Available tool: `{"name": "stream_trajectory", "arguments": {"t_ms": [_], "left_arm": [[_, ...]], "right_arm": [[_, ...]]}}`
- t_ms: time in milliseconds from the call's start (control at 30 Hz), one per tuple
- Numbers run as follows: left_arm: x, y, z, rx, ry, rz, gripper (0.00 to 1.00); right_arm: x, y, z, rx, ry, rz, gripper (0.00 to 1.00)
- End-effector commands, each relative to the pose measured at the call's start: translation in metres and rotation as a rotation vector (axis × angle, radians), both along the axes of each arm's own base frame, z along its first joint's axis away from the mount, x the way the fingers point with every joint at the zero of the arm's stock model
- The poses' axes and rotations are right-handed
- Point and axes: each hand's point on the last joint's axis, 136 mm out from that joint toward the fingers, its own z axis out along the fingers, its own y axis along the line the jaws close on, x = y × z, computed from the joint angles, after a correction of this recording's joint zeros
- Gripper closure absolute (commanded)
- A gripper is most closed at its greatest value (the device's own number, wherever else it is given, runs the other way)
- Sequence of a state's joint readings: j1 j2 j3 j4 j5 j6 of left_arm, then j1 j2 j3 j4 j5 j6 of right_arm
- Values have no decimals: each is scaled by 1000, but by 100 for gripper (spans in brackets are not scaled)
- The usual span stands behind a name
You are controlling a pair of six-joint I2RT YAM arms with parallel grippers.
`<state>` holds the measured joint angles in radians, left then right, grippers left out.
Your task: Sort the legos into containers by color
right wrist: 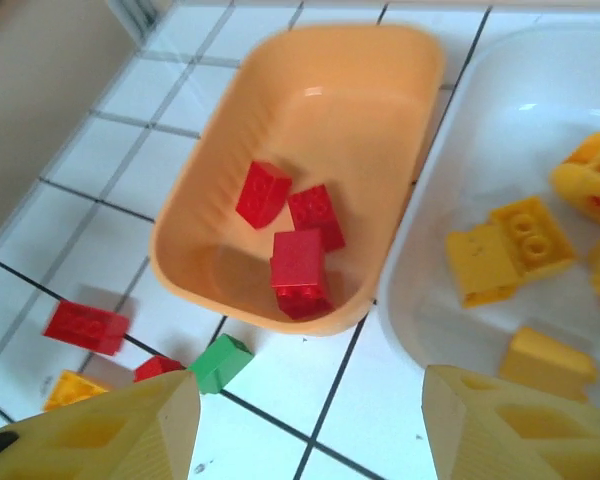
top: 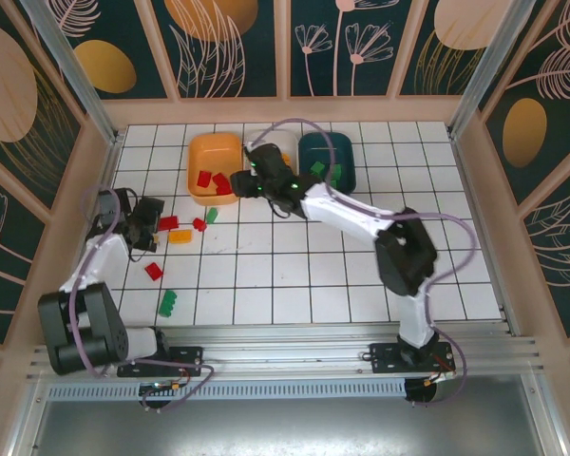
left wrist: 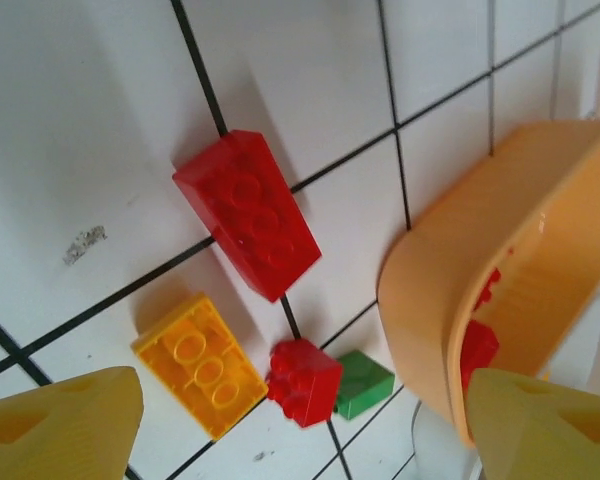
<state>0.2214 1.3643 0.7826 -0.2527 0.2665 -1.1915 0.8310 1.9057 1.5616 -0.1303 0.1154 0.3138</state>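
Gaping left gripper (left wrist: 301,428), right gripper (right wrist: 310,430), both empty

The white-tiled counter (top: 361,275) has a dark grid; the dark teal wall panels (top: 237,47) carry peach leaf and flower outlines. The shallow orange plastic tray (right wrist: 380,60) holds red plastic bricks (right wrist: 300,270), the shallow white plastic tray (right wrist: 430,290) yellow bricks (right wrist: 525,235), and the dark teal plastic tray (top: 347,142) green bricks (top: 317,168). Loose bricks are red (left wrist: 248,213), yellow-orange (left wrist: 200,365) and green (top: 167,304).
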Motion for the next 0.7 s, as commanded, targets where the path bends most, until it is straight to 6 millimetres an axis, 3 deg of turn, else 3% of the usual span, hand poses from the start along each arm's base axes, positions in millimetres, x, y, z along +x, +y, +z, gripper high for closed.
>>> {"name": "stream_trajectory", "arguments": {"t_ms": [0, 200, 400, 533, 667], "left_arm": [[13, -2, -4, -98, 81, 32, 19], [31, 9, -18, -106, 185, 62, 26], [27, 8, -37, -156, 245, 120, 31], [25, 8, -41, -164, 251, 140, 31], [27, 10, -47, -165, 275, 144, 31]], "right_arm": [[-3, -42, 20, 85, -66, -116, 39], [-36, -118, -7, 66, -20, -236, 39], [-47, -184, -12, 97, -1, -345, 39], [-53, -205, -11, 101, -13, -383, 38], [-58, -211, -8, 109, -19, -394, 39]]}}
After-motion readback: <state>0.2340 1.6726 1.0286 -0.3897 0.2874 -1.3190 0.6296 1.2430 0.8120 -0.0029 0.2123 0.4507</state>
